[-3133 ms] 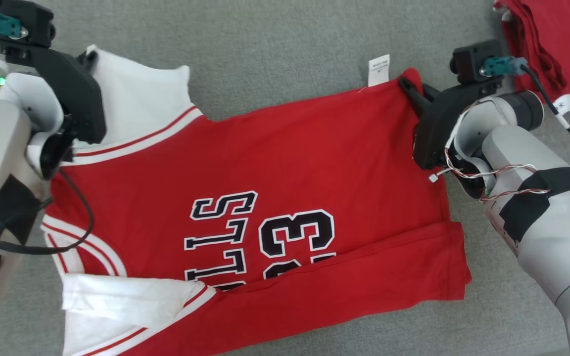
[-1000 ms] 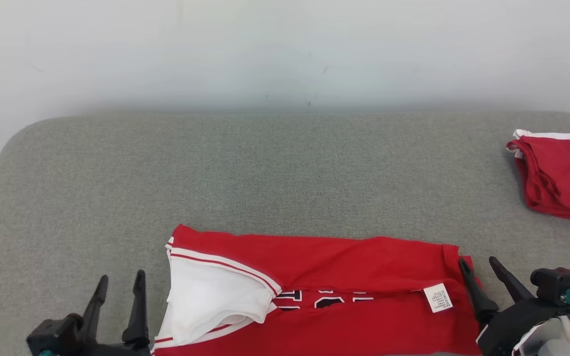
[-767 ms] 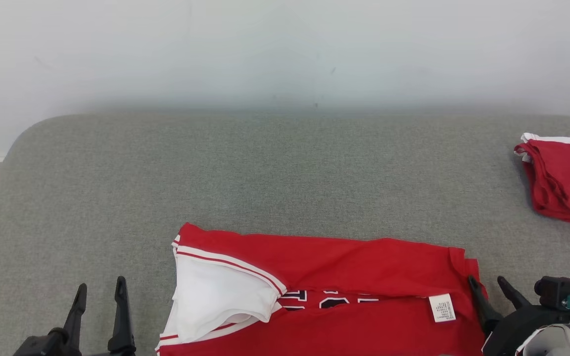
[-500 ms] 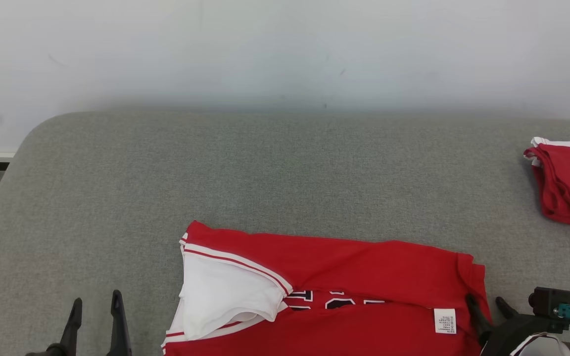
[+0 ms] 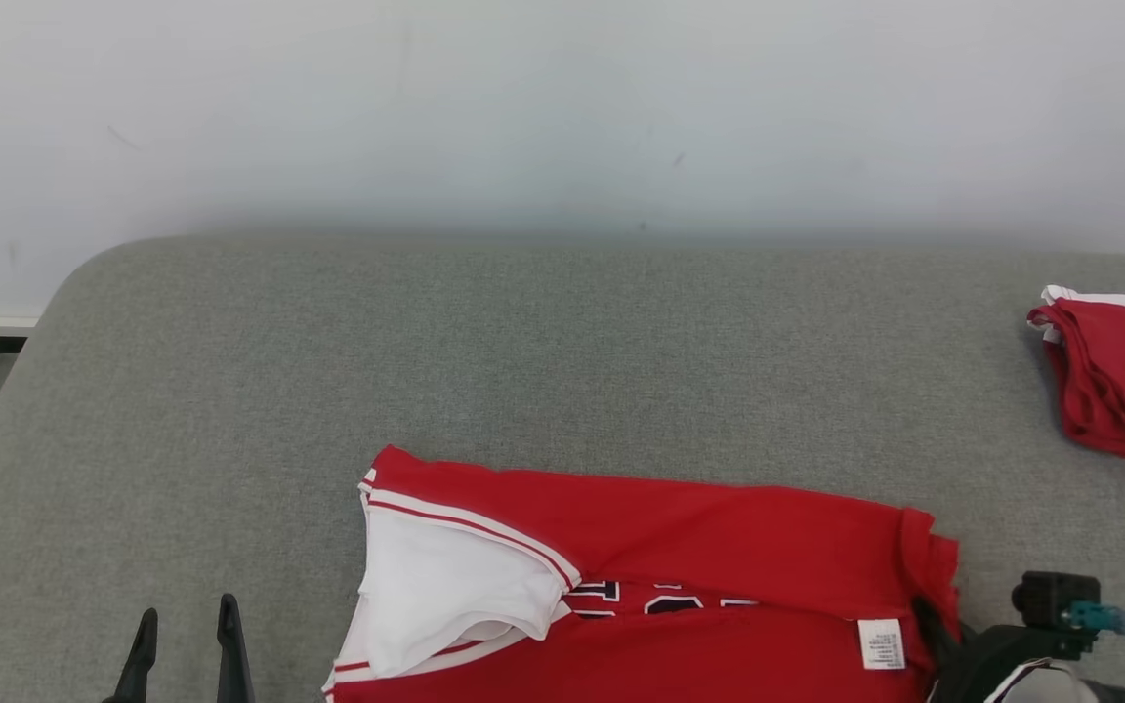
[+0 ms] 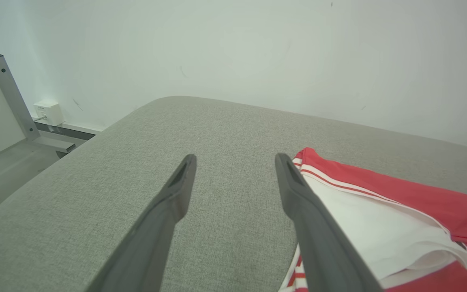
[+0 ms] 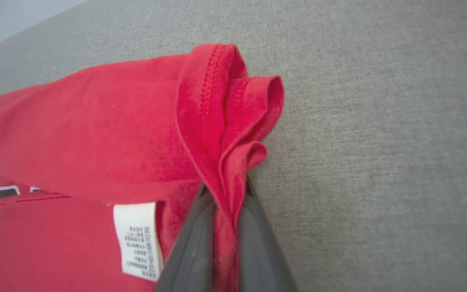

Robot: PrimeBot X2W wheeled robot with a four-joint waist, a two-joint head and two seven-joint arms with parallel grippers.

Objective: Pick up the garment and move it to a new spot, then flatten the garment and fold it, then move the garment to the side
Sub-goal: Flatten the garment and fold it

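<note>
The garment (image 5: 680,547) — a red jersey with white trim — lies along the near edge of the grey padded table (image 5: 523,371), doubled lengthwise into a long band, its dark lettering half covered by the fold. At the left, the left gripper (image 6: 235,158) stands with its fingers spread wide and nothing between them, just beside the jersey's shoulder end and over bare padding; next to it a white sleeve (image 5: 445,586) flops loose over the red, not yet laid flat. Further right a care label (image 5: 882,644) sits face up near the hem; just past it the right gripper (image 7: 227,194) is clenched on the bunched hem corner (image 7: 241,109), with layers of red cloth pinched between its fingers. Well apart, at the far right, rests a folded red pile (image 5: 1119,381).

The step in hand looks like the crosswise fold. To do it well the left gripper probably ought to take the shoulder end, sleeve included, so that both ends are held; the right pinch should catch every layer — a slipped under-layer would skew the fold; a low, even lift would keep the band from dragging open; the hem wants laying square on the shoulder edge before release.
</note>
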